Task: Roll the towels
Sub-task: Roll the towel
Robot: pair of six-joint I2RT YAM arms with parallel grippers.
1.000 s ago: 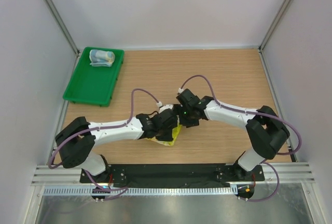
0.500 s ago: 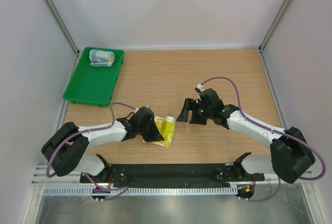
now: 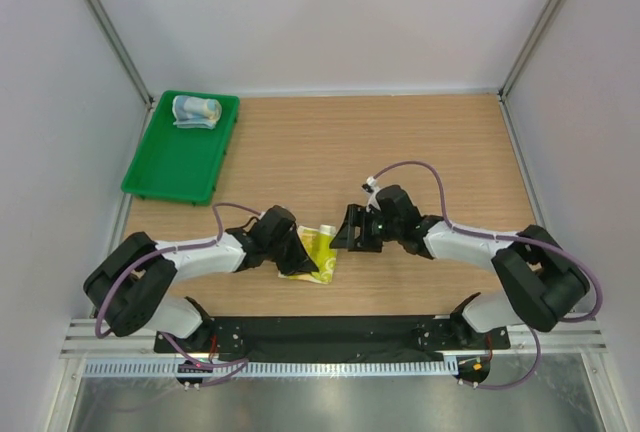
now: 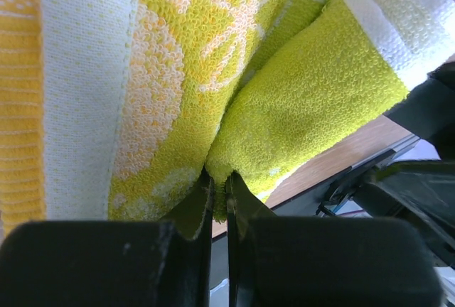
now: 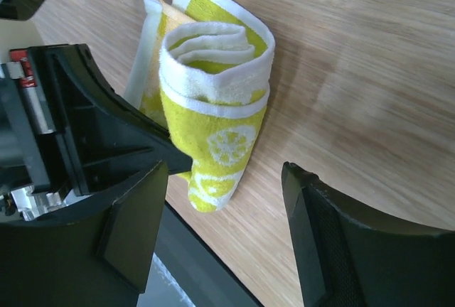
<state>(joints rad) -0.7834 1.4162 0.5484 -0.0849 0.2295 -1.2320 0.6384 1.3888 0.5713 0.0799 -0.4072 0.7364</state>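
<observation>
**Top view:** A second ago both arms were bunched over the yellow-green towel (image 3: 321,249). The right gripper (image 3: 352,229) then swung off to its right and has now come back, jaws spread, just short of the towel. The left gripper (image 3: 288,251) has drawn back toward its base and is clamped on the towel's near edge. The towel looks only partly rolled, so this second roll seems far from done. The blue towel (image 3: 196,111) lies rolled in the green tray (image 3: 172,174), far ahead and to the left of the left gripper.

**Left wrist view:** The jaws are pinched shut on a fold of towel, and the rest bulges just ahead of the fingertips.

**Right wrist view:** The fingers (image 5: 135,230) stand wide apart with nothing between them. The towel's rolled part lies ahead of them as a loose coil, its white-edged end facing the camera.

**Surface and room:** The wood-grain table (image 3: 420,142) is smooth, and it is closed in by pale walls (image 3: 330,12).
</observation>
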